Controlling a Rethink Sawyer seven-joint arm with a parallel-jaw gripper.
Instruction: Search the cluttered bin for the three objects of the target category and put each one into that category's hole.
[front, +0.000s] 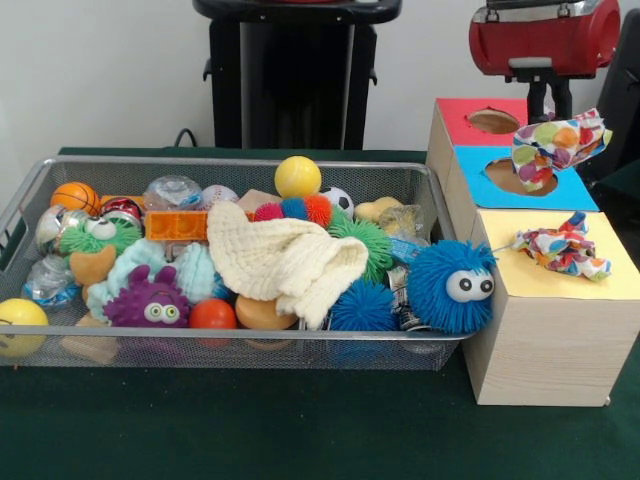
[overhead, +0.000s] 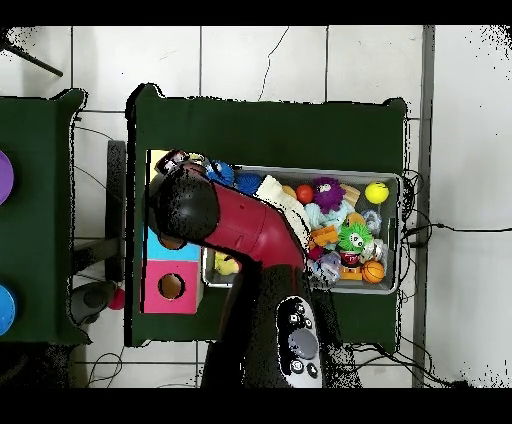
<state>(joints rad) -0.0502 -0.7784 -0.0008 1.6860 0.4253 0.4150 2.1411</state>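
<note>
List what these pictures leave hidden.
Hole in the yellow box: front view, not visible, perhaps beneath the lying cloth; overhead, the arm covers it.
Third printed cloth: nowhere visible in the bin; toys may bury it.
Gripper tips: front view, the held cloth hides them.

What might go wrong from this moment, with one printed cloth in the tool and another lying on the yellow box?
1. The held printed cloth hangs from the tool above the yellow-topped box. If released here, it would probably land on the yellow top, by the other cloth.
2. The second printed cloth lies on the yellow top, not dropped in. It may cover the hole there or slide off.
</note>
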